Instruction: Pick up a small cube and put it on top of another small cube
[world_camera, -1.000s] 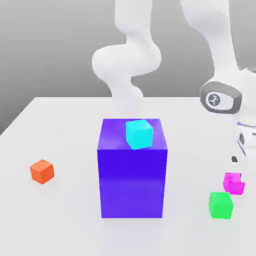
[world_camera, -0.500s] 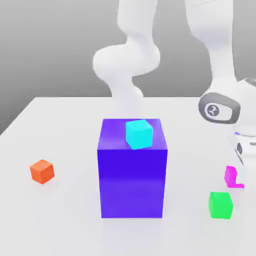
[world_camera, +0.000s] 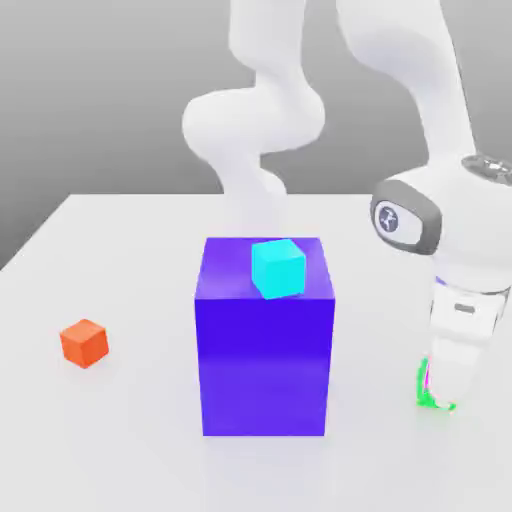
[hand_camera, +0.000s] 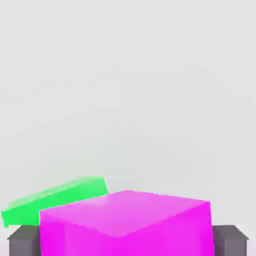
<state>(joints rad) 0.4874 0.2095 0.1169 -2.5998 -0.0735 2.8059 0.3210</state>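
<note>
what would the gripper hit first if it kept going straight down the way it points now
The gripper points down with the magenta cube between its fingers. What it would meet first going straight on, the table or the green cube, is hard to judge, as is how squarely the two cubes overlap, if they do at all.

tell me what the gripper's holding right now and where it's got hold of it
The gripper has the magenta cube between its two dark fingers, one at each opposite side face. Whether the fingers press those faces cannot be told.
</note>
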